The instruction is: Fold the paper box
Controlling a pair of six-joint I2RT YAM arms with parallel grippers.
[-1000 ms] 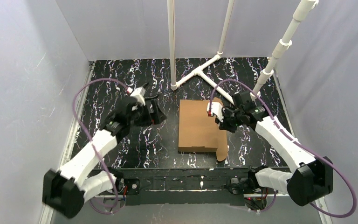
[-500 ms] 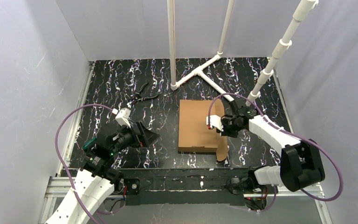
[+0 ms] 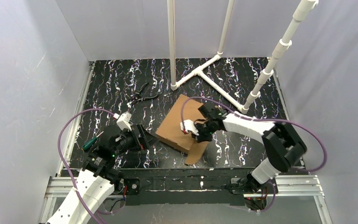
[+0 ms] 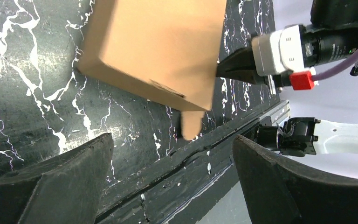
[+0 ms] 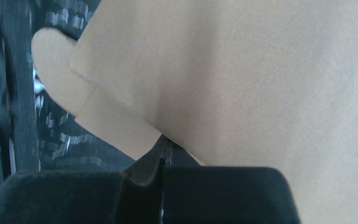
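right gripper (image 3: pixel 192 130): clenched tight, no gap between the fingers in the wrist view. The tips sit right against the box (image 3: pixel 177 122) at its right edge, where the lid meets the side.
holding anything?: can't tell tbh. The tips are at the cardboard edge, but whether a thin layer is pinched between them is hidden.
left gripper (image 3: pixel 149 137): wide open and holding nothing, just beside the box's left corner and aimed at it, not touching.
box: lying flat near the middle of the table (image 3: pixel 112 84), turned at an angle to the table edges, between the two grippers.
done so far: looks mostly folded to me – it reads as a closed shallow box with the lid down and the walls up.
left to do: one rounded tab (image 3: pixel 196 152) sticks out from the near end and lies on the table, so I'd guess that's the last tuck. Can't see the far side seams well enough to say they're seated.
other stuff: pliers (image 3: pixel 141 94) on the table, well apart from the box – not in play.
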